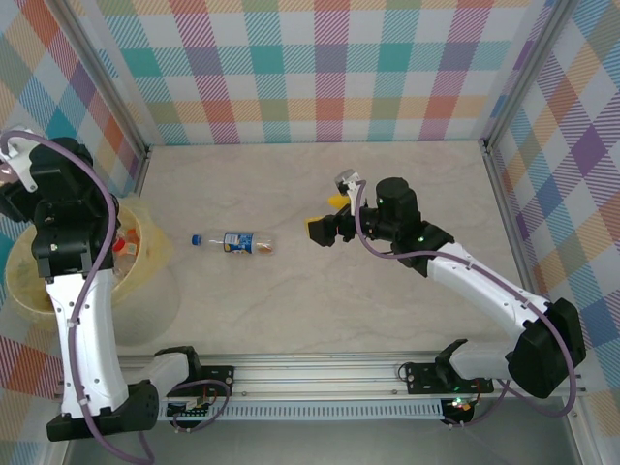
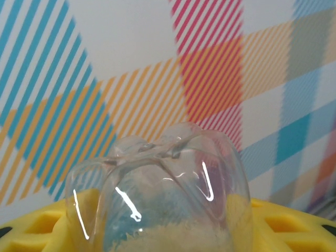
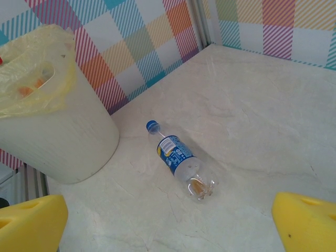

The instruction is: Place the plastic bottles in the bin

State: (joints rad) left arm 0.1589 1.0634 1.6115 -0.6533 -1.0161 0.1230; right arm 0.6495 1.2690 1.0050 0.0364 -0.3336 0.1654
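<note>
Two yellow fingers [image 2: 42,231] of the left gripper [image 2: 163,233] clamp a clear bottle [image 2: 157,184], with its lower part cut off by the frame. The right gripper [image 3: 168,226] has its fingers wide apart at the lower corners. A blue-capped bottle [image 3: 178,157] lies mid-frame on the table [image 3: 262,105], its label unreadable. The bin [image 3: 58,142], upper left, holds blurry orange bits [image 3: 26,90] inside a yellow liner [image 3: 21,107].

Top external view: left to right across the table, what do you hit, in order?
bin → blue-label bottle lying on its side → right gripper. The left arm overlaps the bin, so it is left out.
</note>
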